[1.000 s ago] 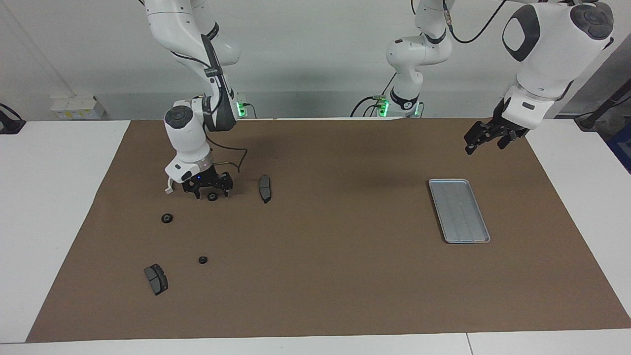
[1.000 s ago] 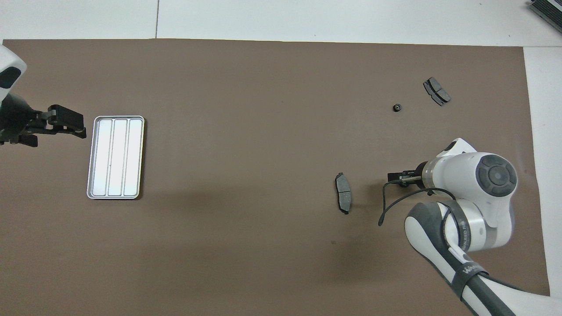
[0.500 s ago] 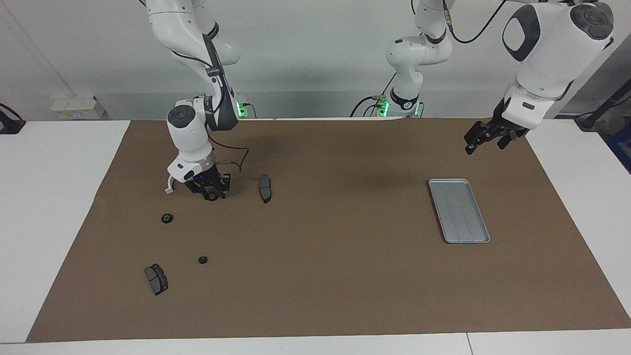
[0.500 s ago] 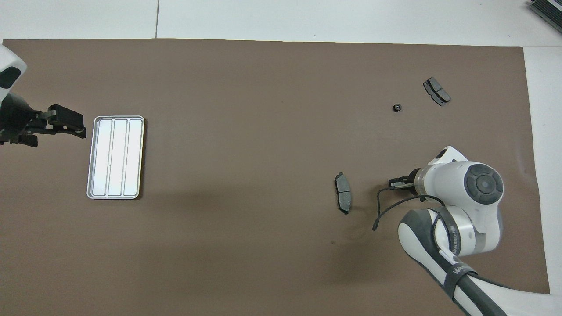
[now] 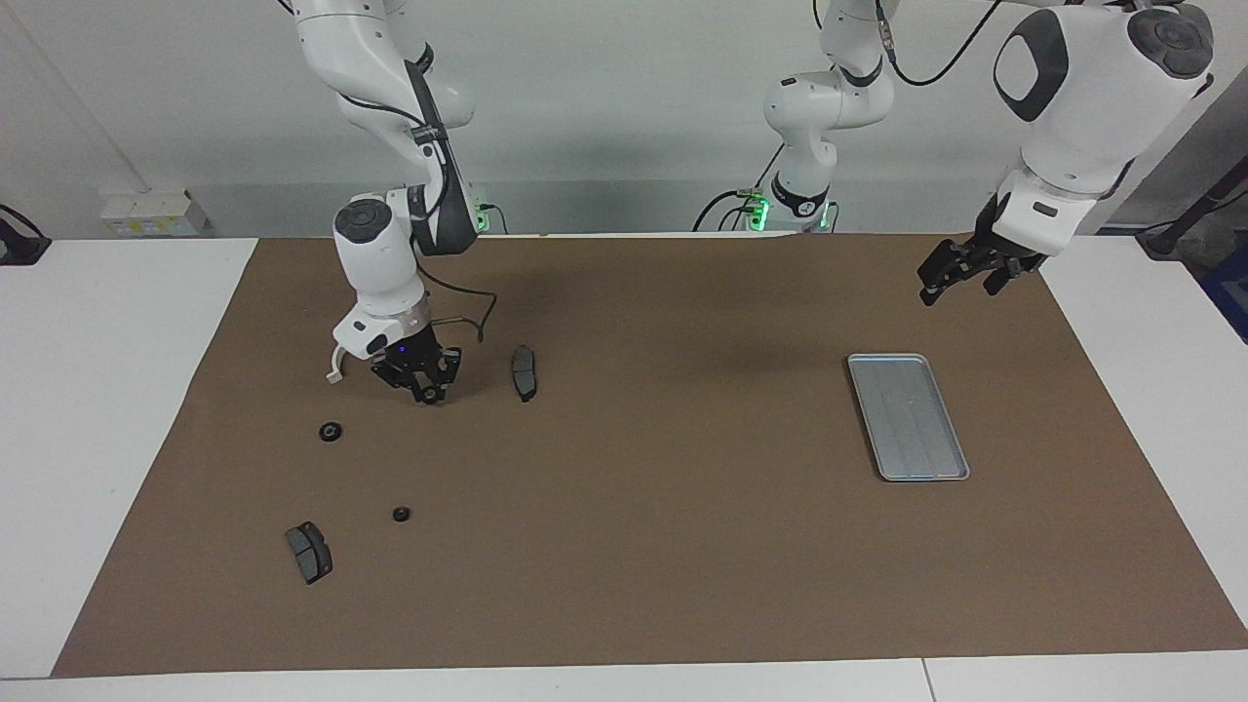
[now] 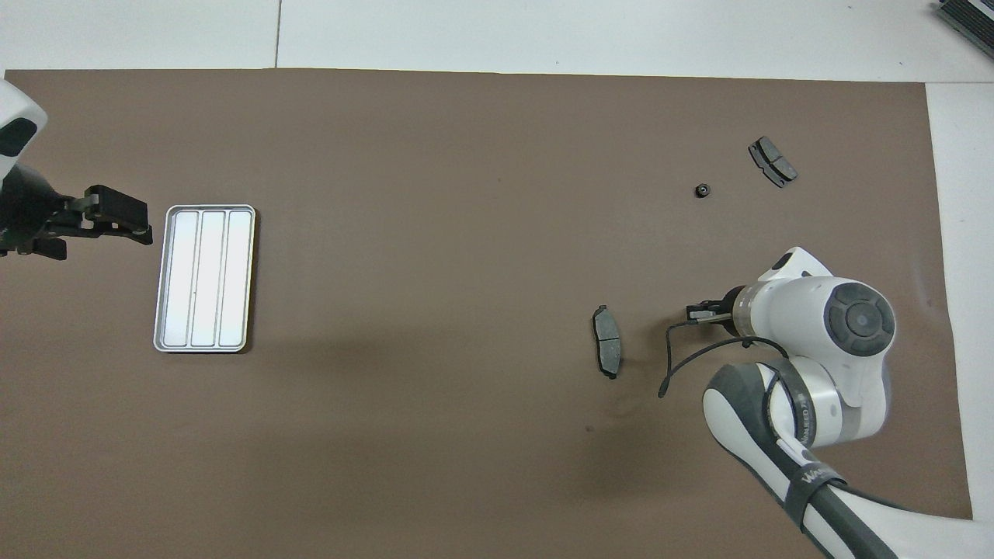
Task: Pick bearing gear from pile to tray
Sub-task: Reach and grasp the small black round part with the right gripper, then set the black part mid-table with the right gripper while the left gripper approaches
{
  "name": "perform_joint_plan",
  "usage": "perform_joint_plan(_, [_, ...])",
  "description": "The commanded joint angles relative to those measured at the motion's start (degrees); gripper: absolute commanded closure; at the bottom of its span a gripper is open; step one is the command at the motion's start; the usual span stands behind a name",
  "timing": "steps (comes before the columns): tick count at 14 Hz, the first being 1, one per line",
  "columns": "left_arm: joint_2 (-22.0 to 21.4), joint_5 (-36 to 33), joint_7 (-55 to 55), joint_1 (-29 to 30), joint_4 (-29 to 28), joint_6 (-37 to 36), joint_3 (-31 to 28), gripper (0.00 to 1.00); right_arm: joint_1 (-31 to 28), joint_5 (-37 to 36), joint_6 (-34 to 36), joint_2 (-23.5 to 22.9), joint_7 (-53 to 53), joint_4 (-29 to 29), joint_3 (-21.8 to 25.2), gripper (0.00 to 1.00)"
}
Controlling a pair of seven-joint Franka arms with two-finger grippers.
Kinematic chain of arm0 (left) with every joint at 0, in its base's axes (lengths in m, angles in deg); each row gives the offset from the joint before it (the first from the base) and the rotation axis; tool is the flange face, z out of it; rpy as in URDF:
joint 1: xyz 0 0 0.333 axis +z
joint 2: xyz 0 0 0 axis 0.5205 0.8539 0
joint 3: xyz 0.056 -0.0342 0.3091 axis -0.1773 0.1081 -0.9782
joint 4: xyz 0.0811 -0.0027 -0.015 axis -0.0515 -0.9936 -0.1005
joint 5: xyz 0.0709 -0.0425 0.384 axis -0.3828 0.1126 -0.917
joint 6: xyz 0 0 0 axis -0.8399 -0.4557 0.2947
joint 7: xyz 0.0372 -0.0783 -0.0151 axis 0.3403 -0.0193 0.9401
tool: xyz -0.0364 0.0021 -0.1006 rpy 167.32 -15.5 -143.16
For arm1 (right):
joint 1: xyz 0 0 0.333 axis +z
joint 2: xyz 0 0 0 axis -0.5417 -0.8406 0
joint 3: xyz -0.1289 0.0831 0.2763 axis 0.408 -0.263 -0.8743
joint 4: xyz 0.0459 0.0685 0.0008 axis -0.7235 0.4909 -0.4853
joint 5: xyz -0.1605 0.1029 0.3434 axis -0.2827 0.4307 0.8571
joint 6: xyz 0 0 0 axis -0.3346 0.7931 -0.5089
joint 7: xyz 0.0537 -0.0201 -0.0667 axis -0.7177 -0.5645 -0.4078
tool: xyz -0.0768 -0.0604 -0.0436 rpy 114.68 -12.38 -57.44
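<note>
- Clock bearings below were read on the facing view, 12 o'clock pointing toward the robots.
- Brown mat point(image 5: 634, 546) covered most of the white tabletop point(image 5: 97, 439).
- Right gripper point(image 5: 429, 392) sat low over the mat, between 9 and 10 o'clock from the mat's centre and tilted off vertical.
- Its fingers were drawn together, clamped on a small black bearing ring point(image 5: 427, 394) at their tips. I could not tell whether the ring was clear of the mat.
- In the overhead view the right arm's wrist hid the tips and the ring.
- The rest of the pile lay loose around that gripper:
- One dark brake pad point(image 5: 525, 372) point(image 6: 607, 352) was at 3 o'clock from it, close by but apart.
- A second black ring point(image 5: 331, 431) was at 8 o'clock.
- A smaller ring point(image 5: 401, 514) point(image 6: 702, 189) was near 6 o'clock, farther from the robots.
- A second brake pad point(image 5: 309, 552) point(image 6: 773, 161) was at 7 o'clock, farthest out.
- Tray point(image 5: 908, 417) point(image 6: 204, 277) lay flat at 3 o'clock from the mat's centre, toward the left arm's end and well apart from the pile. Nothing was in it.
- Left gripper point(image 5: 963, 285) point(image 6: 116, 217) hung idle in the air at 2 o'clock, over the mat's edge near the tray. Its fingers were spread apart and held nothing.
</note>
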Motion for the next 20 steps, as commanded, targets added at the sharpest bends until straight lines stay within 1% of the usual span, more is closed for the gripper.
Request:
perform_joint_plan(1, [-1.84,-0.73,-0.29,0.34,-2.17,0.89,0.18,0.0,5.1,1.53,4.63,-2.39,6.9,-6.92,-0.44,1.0])
perform_joint_plan(3, [-1.84,-0.73,-0.29,0.34,-2.17,0.89,0.18,0.0,8.79,1.45,6.56,-4.31,12.09,-11.23,-0.44,1.0])
perform_joint_plan(5, [-1.84,-0.73,-0.29,0.34,-2.17,0.89,0.18,0.0,13.54,0.48,8.41,-7.83,19.64,-17.02,-0.35,1.0])
perform_joint_plan(6, [-1.84,-0.73,-0.29,0.34,-2.17,0.89,0.27,0.0,15.39,-0.04,9.64,-9.24,21.59,-19.75,-0.35,1.0])
perform_joint_plan(10, [-1.84,-0.73,-0.29,0.34,-2.17,0.89,0.18,0.0,20.84,-0.84,10.7,-13.1,28.27,-25.39,-0.26,1.0])
perform_joint_plan(13, [-1.84,-0.73,-0.2,0.34,-2.17,0.89,0.18,0.0,23.93,-5.57,12.89,-18.29,34.94,-31.62,-0.35,1.0])
perform_joint_plan(15, [-1.84,-0.73,-0.29,0.34,-2.17,0.89,0.18,0.0,26.47,-7.34,14.39,-22.41,38.56,-36.45,-0.35,1.0])
perform_joint_plan(17, [-1.84,-0.73,-0.29,0.34,-2.17,0.89,0.18,0.0,28.23,-7.96,14.4,-24.89,39.89,-38.75,-0.35,1.0])
perform_joint_plan(19, [-2.01,-0.64,-0.64,-0.27,-2.17,0.46,0.35,0.0,29.9,-8.83,14.05,-26.12,41.03,-39.2,-0.26,1.0])
perform_joint_plan(20, [-2.45,-0.73,-0.38,-0.8,-2.17,0.97,0.62,0.0,30.17,-10.14,13.78,-26.21,41.9,-38.77,-0.35,0.97])
